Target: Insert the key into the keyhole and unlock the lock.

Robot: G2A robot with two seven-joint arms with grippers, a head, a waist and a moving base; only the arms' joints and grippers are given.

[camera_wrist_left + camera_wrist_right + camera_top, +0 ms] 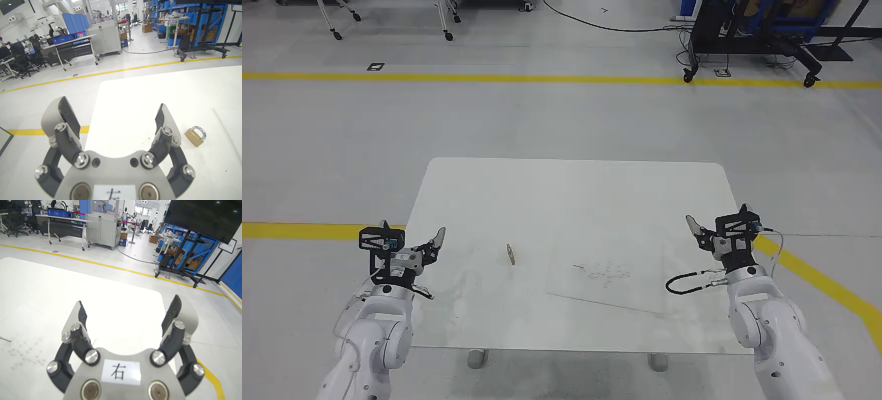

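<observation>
Pale grey floor [542, 110], yellow floor lines [542, 77], blue shelving [189, 11], office chairs [20, 60], dark screen [200, 217]

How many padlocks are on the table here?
1. The padlock lies on the white table, nearer the left gripper than the right gripper, touching neither. Hardly any tabletop is hidden.

- padlock [195, 139]: brass-looking body, kinda dull; shiny silvery metal shackle
- left gripper [112, 103] pads [69, 117]: black, ribbed, rubbery, matt; smooth pale shells, polished metal screws
- table [136, 94]: smooth white top, slight sheen
</observation>
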